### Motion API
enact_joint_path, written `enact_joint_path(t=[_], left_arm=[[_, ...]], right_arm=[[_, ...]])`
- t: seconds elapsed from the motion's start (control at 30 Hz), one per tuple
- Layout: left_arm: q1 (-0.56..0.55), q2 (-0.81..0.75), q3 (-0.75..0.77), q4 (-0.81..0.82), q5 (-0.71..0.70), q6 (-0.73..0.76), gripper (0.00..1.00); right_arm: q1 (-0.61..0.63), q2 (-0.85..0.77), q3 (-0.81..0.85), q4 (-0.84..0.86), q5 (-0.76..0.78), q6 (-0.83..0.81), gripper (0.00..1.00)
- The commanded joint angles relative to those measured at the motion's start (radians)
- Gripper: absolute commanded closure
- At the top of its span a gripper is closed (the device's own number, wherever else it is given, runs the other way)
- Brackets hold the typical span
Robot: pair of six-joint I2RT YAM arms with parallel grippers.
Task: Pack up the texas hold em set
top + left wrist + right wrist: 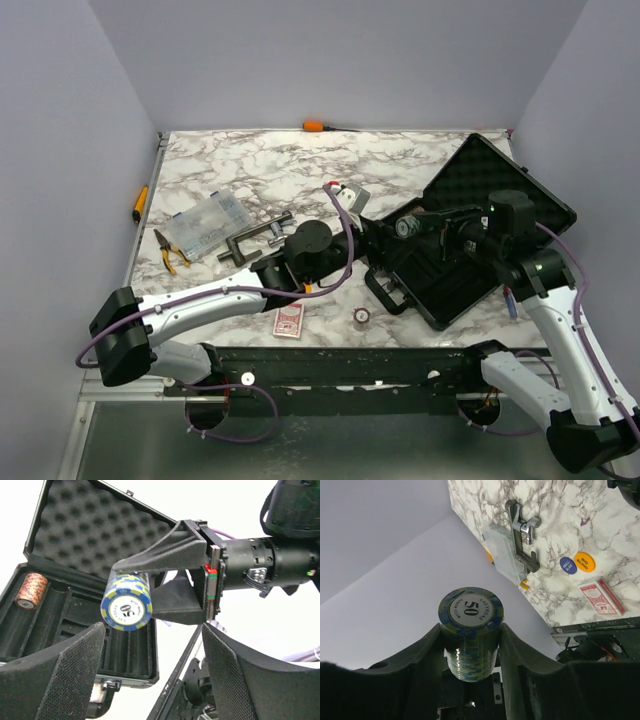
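Note:
The black case (445, 290) lies open at the right, its foam-lined lid (500, 185) tilted back. My right gripper (408, 228) is shut on a blue-and-yellow stack of "50" chips (471, 611), held above the case tray (75, 630) near its left end; the stack also shows in the left wrist view (126, 605). An orange chip stack (31, 590) lies in a tray slot. My left gripper (152, 680) is open and empty over the left end of the case, facing the right gripper. The red-backed card deck (288, 320) lies near the front edge. Blue (568, 565) and orange (584, 561) discs lie beside it.
A grey metal clamp (255, 240), a clear plastic box (205, 222) and pliers (170, 250) lie at the left. An orange-handled screwdriver (318, 126) lies at the back edge. A small round chip (361, 316) sits on the marble top near the front.

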Motion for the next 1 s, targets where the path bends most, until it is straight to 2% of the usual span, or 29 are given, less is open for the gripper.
enact_joint_path(t=[0.0, 0.07, 0.13, 0.2, 0.57, 0.7, 0.83, 0.97], left_arm=[[-0.009, -0.063, -0.054, 0.034, 0.044, -0.017, 0.18], [-0.009, -0.077, -0.069, 0.033, 0.047, -0.017, 0.05], [-0.009, -0.103, -0.089, 0.025, 0.043, -0.007, 0.02], [-0.006, -0.143, -0.105, -0.018, 0.019, 0.008, 0.01], [0.063, -0.328, -0.125, -0.467, -0.110, 0.045, 0.02], [0.130, -0.377, -0.116, -0.621, -0.045, 0.043, 0.02], [0.261, -0.381, -0.090, -0.819, 0.096, 0.004, 0.01], [0.350, -0.370, -0.091, -0.923, 0.177, 0.029, 0.02]], right_arm=[[-0.004, -0.022, 0.006, 0.091, 0.013, 0.005, 0.99], [-0.003, -0.018, 0.003, 0.096, 0.014, 0.000, 1.00], [-0.003, -0.012, 0.008, 0.100, 0.024, -0.016, 0.99], [-0.003, 0.000, 0.029, 0.091, 0.042, -0.059, 0.99], [-0.003, 0.154, 0.165, 0.007, 0.112, -0.339, 0.99], [-0.003, 0.234, 0.176, 0.009, 0.109, -0.409, 0.99], [-0.003, 0.332, 0.207, -0.009, 0.099, -0.482, 1.00], [-0.003, 0.401, 0.209, 0.016, 0.109, -0.535, 0.99]])
